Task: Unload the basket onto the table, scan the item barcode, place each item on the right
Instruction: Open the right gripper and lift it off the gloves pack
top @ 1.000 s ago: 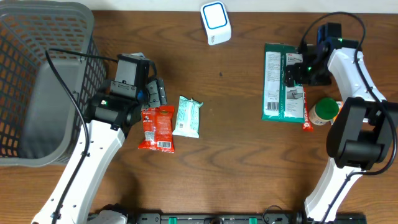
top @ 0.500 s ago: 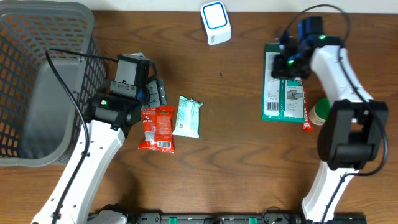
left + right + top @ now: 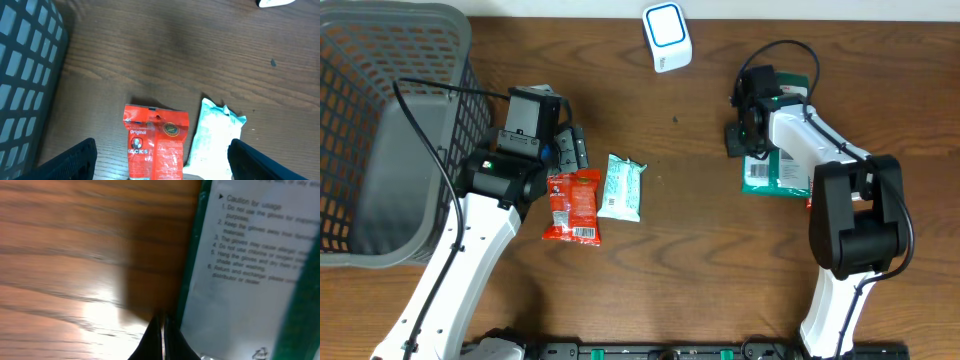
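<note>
Basket point(image 3: 360, 60) far left; red packet point(image 3: 572, 205), pale pouch point(image 3: 622, 187) outside

Left arm point(image 3: 470, 240), right arm point(image 3: 802, 132): white links, black joints, black cables.

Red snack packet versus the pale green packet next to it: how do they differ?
Colour: the red snack packet is bright red with bold branding; the pale green packet is mint-white with little print showing.
Position: the red snack packet lies nearer the basket; the pale green packet lies on its other side, toward the middle.
Shared: both lie flat on the wooden table, side by side, ungripped.
</note>
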{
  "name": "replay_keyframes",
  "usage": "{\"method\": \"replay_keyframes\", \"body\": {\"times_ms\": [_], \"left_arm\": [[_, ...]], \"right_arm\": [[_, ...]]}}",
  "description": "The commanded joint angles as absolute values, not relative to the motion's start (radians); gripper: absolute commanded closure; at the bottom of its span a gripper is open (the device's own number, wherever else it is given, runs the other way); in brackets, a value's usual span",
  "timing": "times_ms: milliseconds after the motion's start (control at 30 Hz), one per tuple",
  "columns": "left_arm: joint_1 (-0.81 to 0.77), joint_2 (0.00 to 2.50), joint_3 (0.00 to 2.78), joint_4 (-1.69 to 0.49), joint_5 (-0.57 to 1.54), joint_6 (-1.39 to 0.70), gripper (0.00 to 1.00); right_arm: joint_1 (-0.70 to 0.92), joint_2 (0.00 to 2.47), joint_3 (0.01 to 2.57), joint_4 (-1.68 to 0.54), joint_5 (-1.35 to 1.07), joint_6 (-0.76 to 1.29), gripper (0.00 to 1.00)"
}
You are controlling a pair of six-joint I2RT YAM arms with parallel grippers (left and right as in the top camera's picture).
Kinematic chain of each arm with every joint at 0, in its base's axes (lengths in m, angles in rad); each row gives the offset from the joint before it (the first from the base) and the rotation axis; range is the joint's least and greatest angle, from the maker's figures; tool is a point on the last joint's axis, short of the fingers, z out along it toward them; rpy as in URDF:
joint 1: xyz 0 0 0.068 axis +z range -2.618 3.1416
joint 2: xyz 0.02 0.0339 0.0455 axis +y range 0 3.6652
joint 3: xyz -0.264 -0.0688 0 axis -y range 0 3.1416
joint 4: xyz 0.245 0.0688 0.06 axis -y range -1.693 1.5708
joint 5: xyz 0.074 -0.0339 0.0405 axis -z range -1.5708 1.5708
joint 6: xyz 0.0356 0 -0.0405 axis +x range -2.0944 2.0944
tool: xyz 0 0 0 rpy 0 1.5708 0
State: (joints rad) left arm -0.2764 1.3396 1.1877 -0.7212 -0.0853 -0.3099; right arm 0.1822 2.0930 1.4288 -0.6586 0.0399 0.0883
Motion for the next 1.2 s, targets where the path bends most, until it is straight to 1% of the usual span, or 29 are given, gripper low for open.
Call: {"method": "replay_keyframes", "body": {"times_ms": [0, 433, 533, 633, 733, 833, 900, 1000, 1100, 1133, 1167], "left_arm": [[-0.273, 1.334, 1.187, -0.721, -0.098, -0.303, 0.16], [-0.273, 1.334, 1.187, -0.721, -0.098, -0.303, 0.16], [-0.273, 1.334, 1.187, -0.721, -0.098, -0.303, 0.16], [-0.273, 1.334, 1.187, -0.721, -0.098, -0.303, 0.16], [-0.273, 1.334, 1.187, -0.721, -0.098, -0.303, 0.16], [-0.273, 1.334, 1.187, -0.721, -0.098, -0.303, 0.16], [-0.273, 1.334, 1.187, -0.721, -0.098, -0.303, 0.16], [-0.273, 1.334, 1.187, -0.721, -0.098, -0.304, 0.16], [-0.273, 1.334, 1.187, -0.721, -0.098, -0.303, 0.16], [-0.273, 1.334, 1.187, -0.721, -0.098, -0.303, 0.16], [-0.273, 1.334, 1.187, -0.721, -0.098, -0.303, 0.16]], "right_arm": [[0.147, 2.082, 1.411, -0.691, 0.145, 0.109, 0.99], [0.010, 2.082, 1.411, -0.760, 0.143, 0.113, 0.99], [-0.012, 2.082, 1.411, -0.757, 0.101, 0.047, 0.99], [-0.025, 2.079, 1.418, -0.748, 0.008, -0.018, 0.99], [-0.025, 2.068, 1.451, -0.768, -0.101, -0.020, 0.97], [-0.017, 2.038, 1.507, -0.829, -0.235, -0.019, 0.90], [0.001, 2.014, 1.536, -0.867, -0.287, -0.020, 0.89], [0.051, 1.971, 1.547, -0.893, -0.302, -0.020, 0.79], [0.120, 1.944, 1.547, -0.906, -0.345, -0.019, 0.62], [0.139, 1.943, 1.547, -0.905, -0.377, -0.012, 0.45], [0.163, 1.943, 1.547, -0.905, -0.425, 0.009, 0.16]]}}
